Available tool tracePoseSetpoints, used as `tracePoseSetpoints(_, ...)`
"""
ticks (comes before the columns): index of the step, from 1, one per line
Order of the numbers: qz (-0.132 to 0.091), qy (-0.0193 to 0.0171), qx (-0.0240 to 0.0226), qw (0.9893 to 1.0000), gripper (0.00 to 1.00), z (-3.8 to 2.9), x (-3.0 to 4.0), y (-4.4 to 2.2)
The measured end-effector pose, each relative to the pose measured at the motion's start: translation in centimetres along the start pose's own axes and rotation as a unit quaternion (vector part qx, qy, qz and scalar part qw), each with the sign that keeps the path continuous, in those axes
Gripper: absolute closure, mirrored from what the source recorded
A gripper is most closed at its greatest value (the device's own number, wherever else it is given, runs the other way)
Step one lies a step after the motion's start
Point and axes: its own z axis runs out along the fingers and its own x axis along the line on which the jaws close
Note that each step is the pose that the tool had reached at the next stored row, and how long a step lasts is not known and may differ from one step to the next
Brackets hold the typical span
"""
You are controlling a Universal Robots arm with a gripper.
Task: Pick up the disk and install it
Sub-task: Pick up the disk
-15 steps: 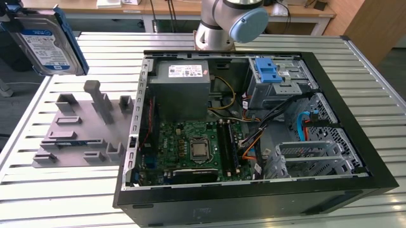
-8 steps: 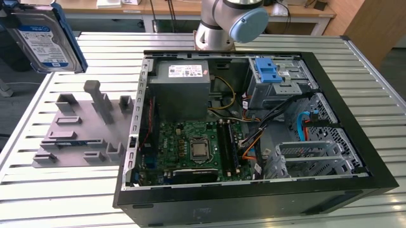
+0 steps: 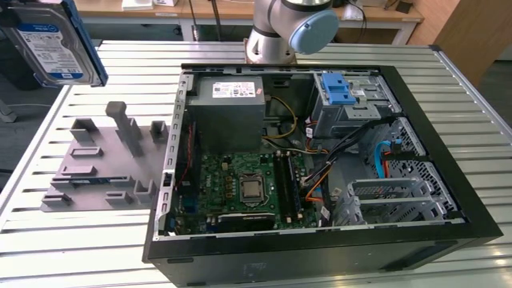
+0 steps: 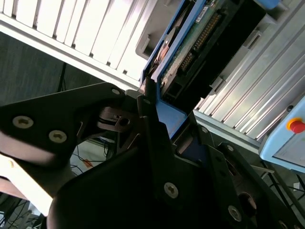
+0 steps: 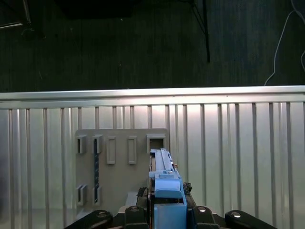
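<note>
The black gripper (image 4: 162,112) is clamped on the blue-framed silver rectangular disk (image 3: 50,45), held aloft over the grey slotted fixture plate (image 3: 96,165), at 10 o'clock from the open black computer case (image 3: 472,210) in the exterior view. Held by 1 edge, it may tilt and jam against the metal drive bay (image 3: 352,105).

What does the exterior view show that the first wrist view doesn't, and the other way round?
From the exterior view: the open computer case with its motherboard, power supply and blue latch bracket. From the first wrist view: the gripper clamping the disk, and the dark floor past the table edge. Shared: the disk, held up off the grey fixture plate, and the slatted metal table.
</note>
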Motion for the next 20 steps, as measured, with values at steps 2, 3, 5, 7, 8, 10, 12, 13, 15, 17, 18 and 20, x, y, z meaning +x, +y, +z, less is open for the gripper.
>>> tracePoseSetpoints(2,0.000,0.0000,0.0000,1.0000,0.64,-0.29,0.00,0.00)
tracePoseSetpoints(3,0.000,0.0000,0.0000,1.0000,0.64,-0.41,-0.01,0.00)
tracePoseSetpoints(5,0.000,0.0000,-0.0001,1.0000,0.64,-0.68,-0.01,0.00)
tracePoseSetpoints(7,0.000,0.0000,0.0000,1.0000,0.64,-0.95,-0.01,0.00)
tracePoseSetpoints(8,0.000,0.0000,0.0000,1.0000,0.64,-1.08,-0.01,0.00)
tracePoseSetpoints(10,0.000,0.0000,0.0000,1.0000,0.64,-1.36,-0.02,0.00)
tracePoseSetpoints(12,0.000,0.0000,0.0000,1.0000,0.64,-1.66,-0.02,0.00)
tracePoseSetpoints(13,0.000,0.0000,0.0000,1.0000,0.64,-1.84,-0.02,0.00)
tracePoseSetpoints(15,0.000,0.0000,0.0000,1.0000,0.64,-2.18,-0.02,0.00)
tracePoseSetpoints(17,0.000,0.0000,0.0000,1.0000,0.64,-2.56,-0.03,0.00)
tracePoseSetpoints(18,0.000,0.0000,0.0000,1.0000,0.64,-2.77,-0.03,0.00)
tracePoseSetpoints(20,0.000,0.0000,0.0000,1.0000,0.64,-3.20,-0.03,0.00)
